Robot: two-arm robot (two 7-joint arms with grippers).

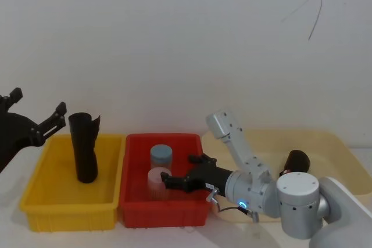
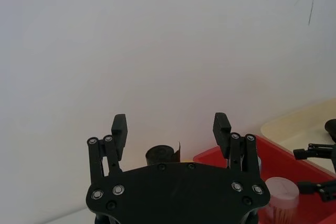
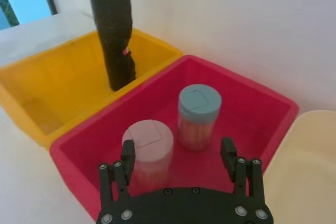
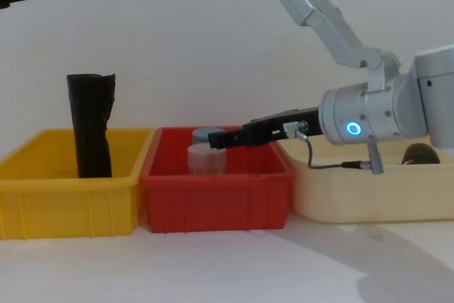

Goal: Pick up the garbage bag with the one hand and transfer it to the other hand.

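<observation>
The garbage bag (image 1: 85, 146), a thick black roll with a small red mark, stands upright in the yellow bin (image 1: 40, 201) and rises well above its rim; it also shows as the garbage bag (image 3: 114, 40) and the garbage bag (image 4: 90, 124). My left gripper (image 1: 38, 103) hangs open in the air up and to the left of the roll, apart from it; the left gripper (image 2: 170, 127) has the roll's top (image 2: 163, 155) beyond its fingers. My right gripper (image 1: 180, 170), on the blue-ringed wrist (image 4: 352, 128), reaches open over the red bin (image 1: 139, 213), holding nothing.
Two jars stand in the red bin, one with a blue lid (image 3: 198, 103) and one with a pale pink lid (image 3: 148, 140), right below the right gripper (image 3: 178, 153). A beige tray (image 1: 349, 155) at the right holds another black roll (image 1: 296, 160) lying down.
</observation>
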